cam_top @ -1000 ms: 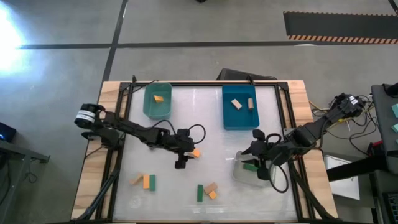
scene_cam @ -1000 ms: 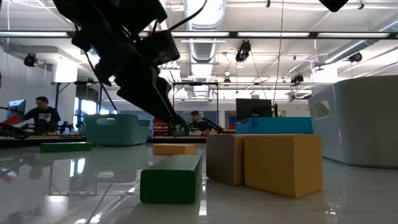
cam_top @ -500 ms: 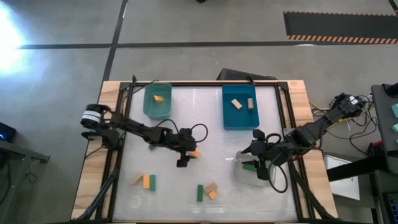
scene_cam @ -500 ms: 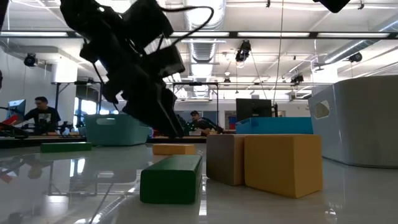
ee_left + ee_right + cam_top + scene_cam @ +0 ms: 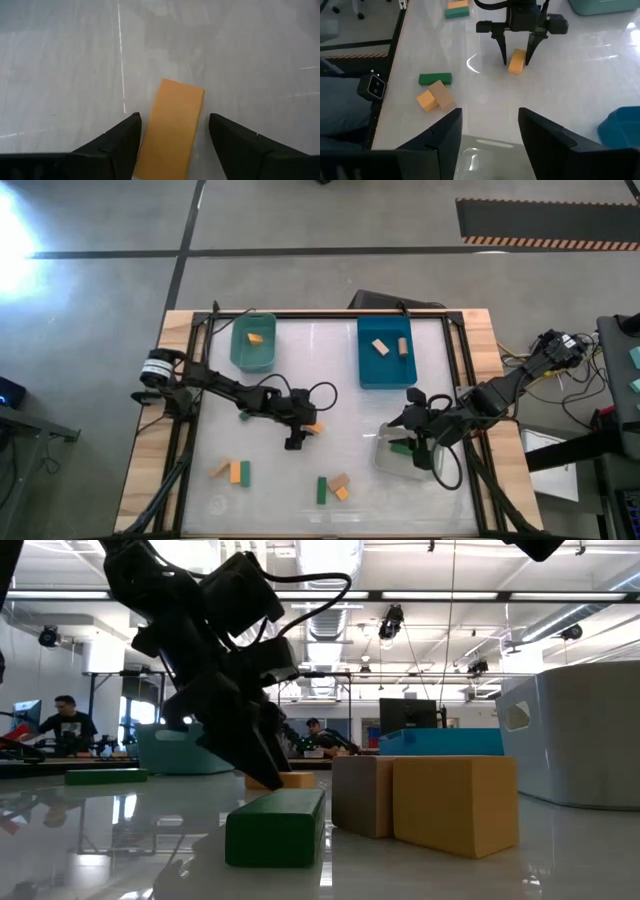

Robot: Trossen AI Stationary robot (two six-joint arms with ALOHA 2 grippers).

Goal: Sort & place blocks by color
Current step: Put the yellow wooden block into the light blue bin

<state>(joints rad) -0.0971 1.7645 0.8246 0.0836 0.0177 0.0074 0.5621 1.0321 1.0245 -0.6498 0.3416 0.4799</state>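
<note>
Around your tabletop you have a grey concrete floor crossed by dark seams, with a black mat edged in orange stripes at the far right. Bright glare washes the floor at the left edge. Across the room you see white ceiling ducts, strip lights, a dark monitor and a seated person.

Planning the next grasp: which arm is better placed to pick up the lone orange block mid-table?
Left. Its open hand already straddles the orange block, one finger on each side. The right hand sits over the clear bin, away from the block.
</note>
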